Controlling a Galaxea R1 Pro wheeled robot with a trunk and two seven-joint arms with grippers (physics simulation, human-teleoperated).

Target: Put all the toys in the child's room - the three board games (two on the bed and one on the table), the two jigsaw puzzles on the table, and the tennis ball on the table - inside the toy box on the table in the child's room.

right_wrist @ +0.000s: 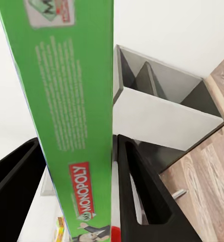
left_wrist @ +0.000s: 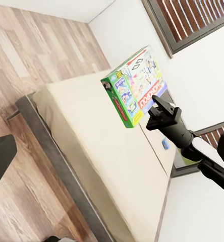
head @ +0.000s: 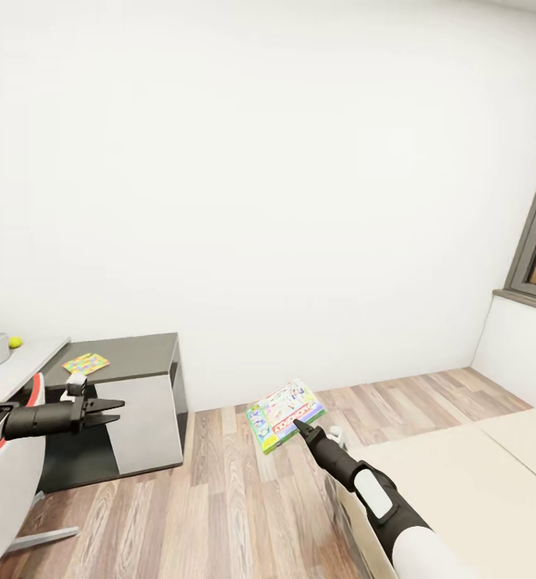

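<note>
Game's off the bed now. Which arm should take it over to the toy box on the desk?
The right. Its right gripper is already shut on the green board game, held in the air beside the bed. The left gripper is open and empty near the desk; a handover would probably only add risk.

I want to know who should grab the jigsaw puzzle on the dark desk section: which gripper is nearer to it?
Left. The left gripper hovers just in front of the jigsaw puzzle, empty. The right gripper is across the floor, clamping a board game.
</note>
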